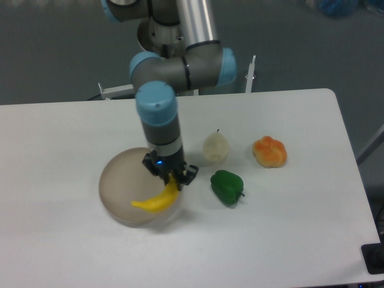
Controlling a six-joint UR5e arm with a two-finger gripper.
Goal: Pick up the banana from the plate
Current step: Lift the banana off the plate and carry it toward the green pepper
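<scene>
Gripper [172, 178] clamped on banana's [157, 198] upper end; banana over plate's [117, 180] right side; green pepper [227, 186] right of plate.

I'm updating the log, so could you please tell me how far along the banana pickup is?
Done: the gripper is shut on the curved yellow banana. In hand: the banana hangs over the round tan plate, seemingly lifted. Left: carrying it clear of the plate.

Curved yellow banana [157, 200] tilted over round tan plate [117, 186], upper end in hand [174, 178]
</scene>
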